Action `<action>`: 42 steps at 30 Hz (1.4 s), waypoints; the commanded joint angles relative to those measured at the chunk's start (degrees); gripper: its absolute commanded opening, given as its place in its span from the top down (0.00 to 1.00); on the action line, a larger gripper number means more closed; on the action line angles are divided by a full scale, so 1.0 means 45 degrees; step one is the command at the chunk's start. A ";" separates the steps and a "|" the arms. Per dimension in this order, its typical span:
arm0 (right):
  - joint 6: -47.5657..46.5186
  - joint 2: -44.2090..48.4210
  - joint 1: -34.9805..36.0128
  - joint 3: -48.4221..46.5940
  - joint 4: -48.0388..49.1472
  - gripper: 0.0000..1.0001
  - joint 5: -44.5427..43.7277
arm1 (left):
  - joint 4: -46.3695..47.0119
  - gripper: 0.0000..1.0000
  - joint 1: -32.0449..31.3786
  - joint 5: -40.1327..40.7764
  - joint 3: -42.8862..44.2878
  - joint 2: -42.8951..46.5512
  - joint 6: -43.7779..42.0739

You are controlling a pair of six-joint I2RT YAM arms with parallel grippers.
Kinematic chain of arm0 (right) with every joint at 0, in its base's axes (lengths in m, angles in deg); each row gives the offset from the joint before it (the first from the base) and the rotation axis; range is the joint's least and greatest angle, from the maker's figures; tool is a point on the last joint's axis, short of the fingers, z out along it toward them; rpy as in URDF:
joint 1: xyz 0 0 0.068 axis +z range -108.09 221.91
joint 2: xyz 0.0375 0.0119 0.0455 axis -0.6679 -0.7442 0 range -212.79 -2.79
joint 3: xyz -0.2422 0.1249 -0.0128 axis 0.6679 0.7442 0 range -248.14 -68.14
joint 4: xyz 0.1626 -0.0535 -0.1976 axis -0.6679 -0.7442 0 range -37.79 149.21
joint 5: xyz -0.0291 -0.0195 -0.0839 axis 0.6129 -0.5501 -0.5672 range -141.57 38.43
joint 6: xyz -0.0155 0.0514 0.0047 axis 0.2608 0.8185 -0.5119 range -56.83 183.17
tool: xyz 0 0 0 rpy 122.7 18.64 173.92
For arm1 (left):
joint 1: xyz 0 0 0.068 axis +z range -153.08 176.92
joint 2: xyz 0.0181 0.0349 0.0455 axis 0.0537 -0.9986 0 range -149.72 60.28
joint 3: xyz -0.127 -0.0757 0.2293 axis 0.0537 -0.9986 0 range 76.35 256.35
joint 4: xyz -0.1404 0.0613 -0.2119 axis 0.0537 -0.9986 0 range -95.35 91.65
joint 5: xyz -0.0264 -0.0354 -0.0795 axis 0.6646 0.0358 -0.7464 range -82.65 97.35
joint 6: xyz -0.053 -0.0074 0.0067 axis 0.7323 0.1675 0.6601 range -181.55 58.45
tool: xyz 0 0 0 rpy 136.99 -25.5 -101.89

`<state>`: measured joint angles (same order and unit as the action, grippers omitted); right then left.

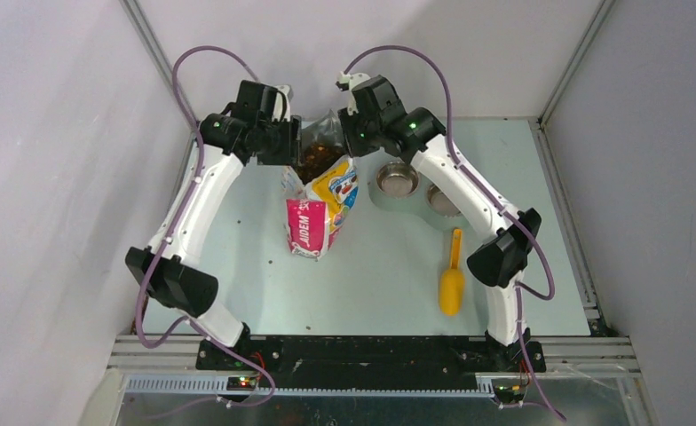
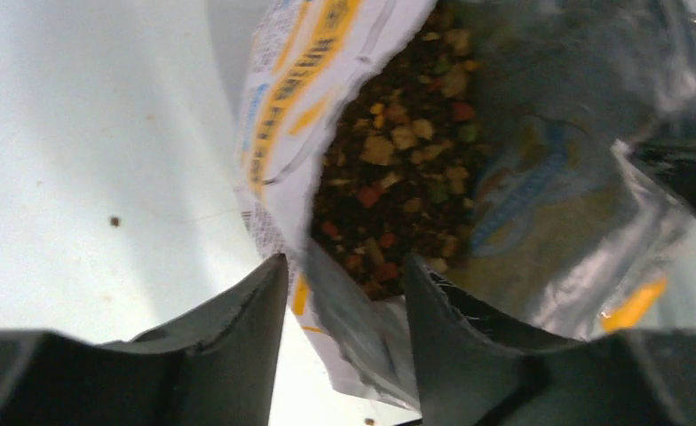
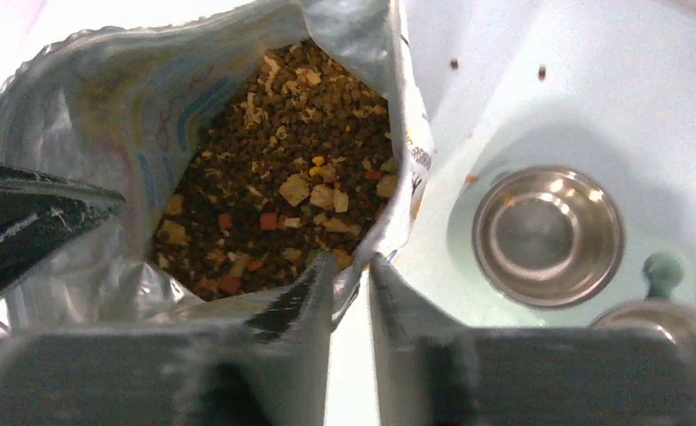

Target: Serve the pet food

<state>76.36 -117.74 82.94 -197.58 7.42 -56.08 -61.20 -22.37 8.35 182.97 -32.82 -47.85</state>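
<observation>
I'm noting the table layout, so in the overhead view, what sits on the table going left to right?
On the table: bag → steel bowl → scoop. The second bowl lines up with the scoop, so its place in the order is unclear.

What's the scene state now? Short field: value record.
bag: mouth open, between both tools
pet food: inside bag
steel bowl: empty, right of bag
scoop: lying on table, nothing touching it
left tool: astride bag rim, grip unclear
right tool: shut on bag rim
</observation>
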 commanded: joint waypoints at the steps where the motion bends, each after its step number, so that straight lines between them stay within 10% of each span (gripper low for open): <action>1: -0.0540 0.0608 -0.0481 -0.0257 0.1149 0.66 0.2315 | 0.0866 0.35 -0.0087 -0.1662 -0.0077 0.1035 -0.0504; 5: -0.1116 0.2450 -0.1576 0.1485 0.1578 0.36 0.4526 | 0.0951 0.17 -0.0056 -0.1286 0.0563 0.1395 -0.1585; 15: -0.2309 0.6338 -0.6642 0.9385 0.0638 0.04 0.6788 | 0.1605 0.11 -0.0050 -0.0857 0.2668 0.2005 -0.4601; 22: 0.0083 0.7451 -0.8082 1.3844 0.0685 0.32 0.2457 | 0.1464 0.12 -0.0138 -0.1655 0.3831 0.1237 -0.4372; 34: -0.0285 0.5438 -0.7601 1.5652 0.1905 0.65 0.1698 | 0.1296 0.11 -0.0167 -0.1324 0.3364 0.1456 -0.4367; 42: 0.0003 0.4299 -0.7169 1.5323 0.2546 0.69 0.1600 | 0.1191 0.11 -0.0211 -0.0955 0.2781 0.1973 -0.4738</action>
<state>75.24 -97.46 49.66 -127.07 15.74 -47.58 -56.15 -22.85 2.82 195.96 -26.90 -67.20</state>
